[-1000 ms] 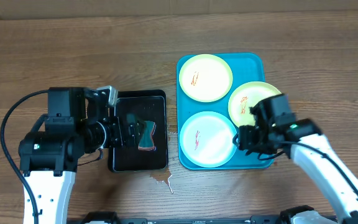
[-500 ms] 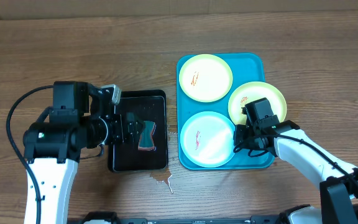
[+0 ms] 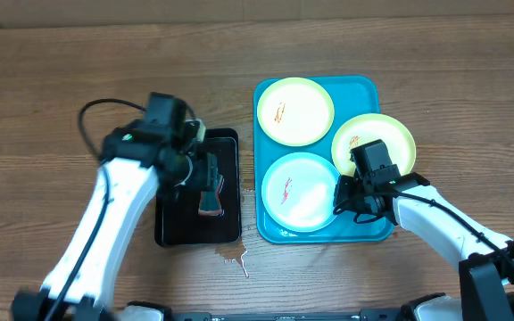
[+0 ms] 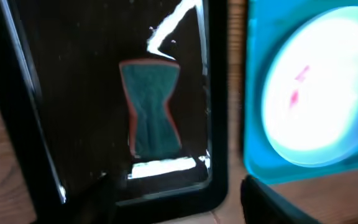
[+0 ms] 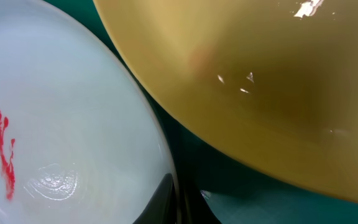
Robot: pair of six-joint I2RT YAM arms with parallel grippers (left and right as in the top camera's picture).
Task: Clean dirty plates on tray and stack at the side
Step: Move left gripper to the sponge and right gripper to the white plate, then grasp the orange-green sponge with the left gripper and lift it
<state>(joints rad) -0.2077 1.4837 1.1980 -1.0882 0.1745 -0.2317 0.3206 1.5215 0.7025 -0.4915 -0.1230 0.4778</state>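
Three plates lie on the turquoise tray (image 3: 364,89). Two are pale yellow-green, one at the back (image 3: 294,111) and one at the right (image 3: 377,138). The third is pale blue-white (image 3: 297,192), at the front, and all carry red-orange smears. My right gripper (image 3: 341,198) is shut on the right rim of the blue-white plate (image 5: 55,124). Its fingertips (image 5: 166,199) pinch that rim beside the yellow-green plate (image 5: 260,81). My left gripper (image 3: 205,178) hovers open over the black tray, and only its finger (image 4: 278,205) shows clearly at the bottom edge.
A black tray (image 3: 177,227) left of the turquoise one holds a teal sponge (image 4: 151,106) with an orange edge. A small wet spill (image 3: 235,259) marks the wooden table in front of it. The blue-white plate (image 4: 322,93) shows at the left wrist view's right.
My right gripper has moved in and closed on the blue-white plate's rim. My left arm has come down over the black tray, its jaws narrowing.
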